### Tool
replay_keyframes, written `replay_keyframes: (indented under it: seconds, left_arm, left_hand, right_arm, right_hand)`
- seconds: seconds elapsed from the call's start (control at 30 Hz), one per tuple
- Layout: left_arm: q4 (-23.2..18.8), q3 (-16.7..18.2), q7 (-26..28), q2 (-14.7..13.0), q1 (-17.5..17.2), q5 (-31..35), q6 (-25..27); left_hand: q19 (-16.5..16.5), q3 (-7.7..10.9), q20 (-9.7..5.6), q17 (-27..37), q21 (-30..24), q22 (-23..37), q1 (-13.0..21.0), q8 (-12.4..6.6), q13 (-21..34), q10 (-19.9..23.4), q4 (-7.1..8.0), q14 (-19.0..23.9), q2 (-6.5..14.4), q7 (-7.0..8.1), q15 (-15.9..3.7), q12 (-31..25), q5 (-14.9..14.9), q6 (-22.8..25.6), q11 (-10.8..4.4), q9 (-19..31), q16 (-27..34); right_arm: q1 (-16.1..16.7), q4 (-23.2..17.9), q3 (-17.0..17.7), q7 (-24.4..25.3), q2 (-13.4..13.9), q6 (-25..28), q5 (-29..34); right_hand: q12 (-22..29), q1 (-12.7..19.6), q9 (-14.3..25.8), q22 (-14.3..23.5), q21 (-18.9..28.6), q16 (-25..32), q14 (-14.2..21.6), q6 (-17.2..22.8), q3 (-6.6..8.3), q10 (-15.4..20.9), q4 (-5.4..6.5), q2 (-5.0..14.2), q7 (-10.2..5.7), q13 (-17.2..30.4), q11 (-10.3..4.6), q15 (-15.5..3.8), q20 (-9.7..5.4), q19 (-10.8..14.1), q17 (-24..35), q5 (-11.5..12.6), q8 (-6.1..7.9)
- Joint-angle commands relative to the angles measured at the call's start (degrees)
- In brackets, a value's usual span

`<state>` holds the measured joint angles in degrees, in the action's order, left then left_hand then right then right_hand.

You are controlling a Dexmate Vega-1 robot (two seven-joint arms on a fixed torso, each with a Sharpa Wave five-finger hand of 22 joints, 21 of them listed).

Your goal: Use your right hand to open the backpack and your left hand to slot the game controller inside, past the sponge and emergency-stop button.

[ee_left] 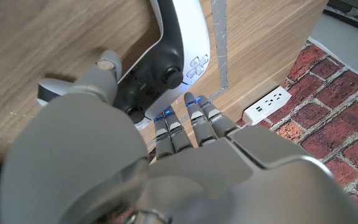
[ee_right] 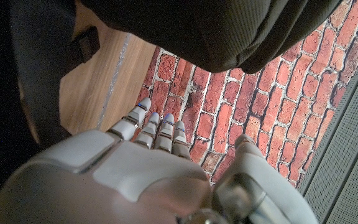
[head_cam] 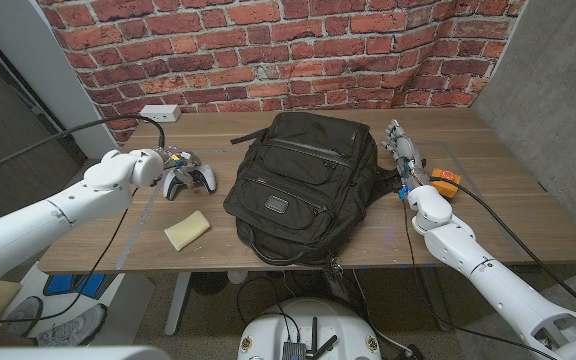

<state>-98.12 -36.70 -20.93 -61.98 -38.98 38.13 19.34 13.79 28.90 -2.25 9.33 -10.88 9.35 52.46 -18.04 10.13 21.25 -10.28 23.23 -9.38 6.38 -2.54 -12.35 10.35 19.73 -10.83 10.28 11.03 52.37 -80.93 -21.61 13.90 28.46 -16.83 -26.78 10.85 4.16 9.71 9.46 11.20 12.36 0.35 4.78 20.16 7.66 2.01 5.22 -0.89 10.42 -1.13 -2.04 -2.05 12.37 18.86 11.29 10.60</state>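
At the middle of the head view lies a black backpack (head_cam: 303, 185) on a brown wooden desk (head_cam: 508, 190). Its zips look closed. Left of the backpack sits a white and black game controller (head_cam: 188, 177), and a yellow sponge (head_cam: 186, 229) lies lower down, near the front edge. At the right of the frame, an orange and red emergency-stop button (head_cam: 442, 183) sits beside the right arm.

The left robot hand (head_cam: 164, 160) is right over the game controller. In the left wrist view its fingers (ee_left: 188, 121) reach down by the controller (ee_left: 166, 59), but it is too hard to tell if they hold it.

The right robot hand (head_cam: 402, 148) stands up just beside the right side of the backpack, fingers straight and holding nothing.

Behind the desk is a red brick wall (head_cam: 268, 50). A white power strip (head_cam: 159, 113) rests at the upper left of the desk. A grey wall (head_cam: 558, 90) fills the right side.
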Motion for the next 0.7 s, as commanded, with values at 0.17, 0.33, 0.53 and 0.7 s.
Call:
replay_keyframes:
  seconds: [0.17,0.33,0.53,0.7]
  left_arm:
    - [1.15,-0.28,4.31,1.47,-0.6,0.03,0.55]
    - [1.38,-0.28,5.39,1.73,-0.72,-0.3,0.51]
    - [1.09,-0.19,6.62,1.82,-0.98,-0.4,0.79]
    - [-0.13,0.23,7.32,1.52,-1.45,-0.26,1.83]
  left_hand:
    - [2.51,-2.42,-9.53,0.27,-0.02,0.08,2.42,-1.21,0.04,5.46,0.42,5.38,1.0,-0.2,-9.34,-0.38,-0.36,6.23,-0.11,0.12,0.12]
    - [3.73,-4.0,-9.63,0.42,0.08,0.13,4.08,-1.28,0.04,9.07,0.64,9.12,2.21,0.25,-9.87,-0.11,-0.35,10.5,-0.57,0.17,0.22]
    - [4.33,-5.05,-9.55,0.59,0.12,0.14,5.3,-1.48,0.05,12.57,0.77,12.22,3.33,0.63,-10.24,-0.18,-0.19,14.29,-0.87,0.22,0.49]
    - [4.8,-5.73,-9.52,0.66,0.09,0.16,6.06,-1.69,0.07,15.08,0.77,14.15,3.92,1.06,-10.42,-0.26,-0.07,17.02,-0.76,0.25,0.61]
  right_arm:
    - [-0.75,1.01,-0.09,-0.66,-0.2,-0.23,-0.31]
    - [-0.92,1.18,-0.12,-0.76,-0.23,-0.23,-0.35]
    - [-0.87,1.11,-0.04,-0.67,-0.12,-0.23,-0.34]
    - [-0.85,1.04,-0.01,-0.7,-0.03,-0.26,-0.33]
  right_hand:
    - [0.18,-0.43,0.36,0.21,-0.21,0.37,0.48,0.84,0.09,0.47,-0.44,2.54,0.06,0.18,-0.19,-0.17,0.13,0.83,0.14,-0.01,0.2]
    - [0.18,-0.44,0.36,0.21,-0.21,0.39,0.49,0.88,0.08,0.47,-0.45,2.54,0.08,0.19,-0.2,-0.2,0.15,0.86,0.12,-0.01,0.21]
    - [0.18,-0.44,0.36,0.21,-0.22,0.4,0.48,0.92,0.1,0.51,-0.48,2.56,0.03,0.19,-0.16,-0.22,0.17,0.87,0.09,-0.01,0.21]
    - [0.18,-0.42,0.37,0.21,-0.21,0.44,0.53,0.93,0.13,0.52,-0.51,2.63,0.03,0.19,-0.18,-0.24,0.18,0.91,0.06,0.0,0.2]
